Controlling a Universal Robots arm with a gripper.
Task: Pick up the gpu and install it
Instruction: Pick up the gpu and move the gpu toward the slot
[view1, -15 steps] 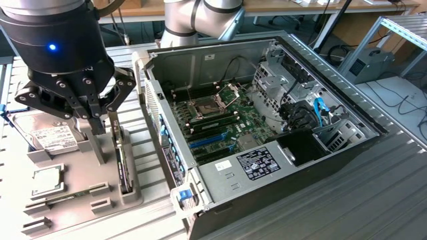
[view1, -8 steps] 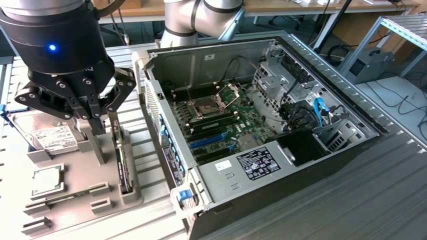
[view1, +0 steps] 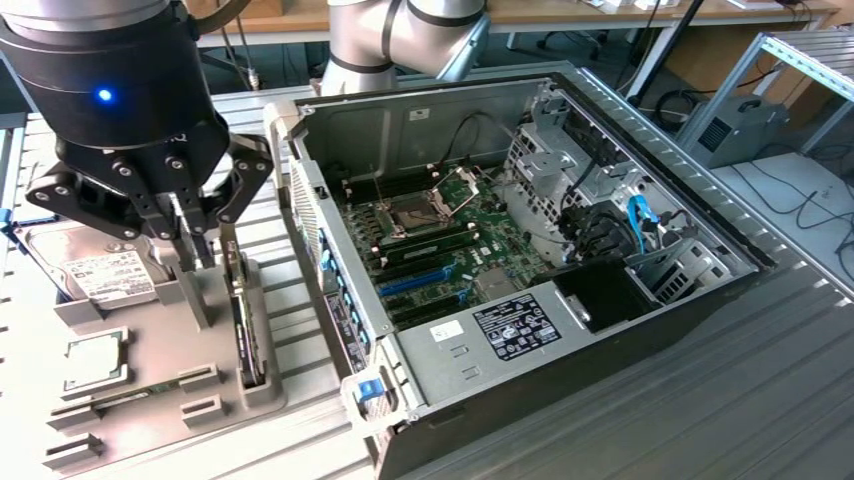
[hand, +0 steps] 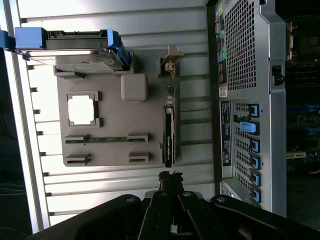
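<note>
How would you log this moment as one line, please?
gripper: shut, empty | place: above tray, by graphics card | graphics card: on edge in tray, not installed | computer case: open

Dark slim gpu (view1: 246, 340), on edge in tray (view1: 147, 375)

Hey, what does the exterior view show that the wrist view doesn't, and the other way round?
Exterior view: the open computer's inside, with the motherboard, a blue cable and the labelled power supply. Wrist view: the computer's back panel face-on, with its vent grille. Both: the grey tray, the hard drive, the processor chip, the gpu standing on edge, and the shut gripper near it.
</note>
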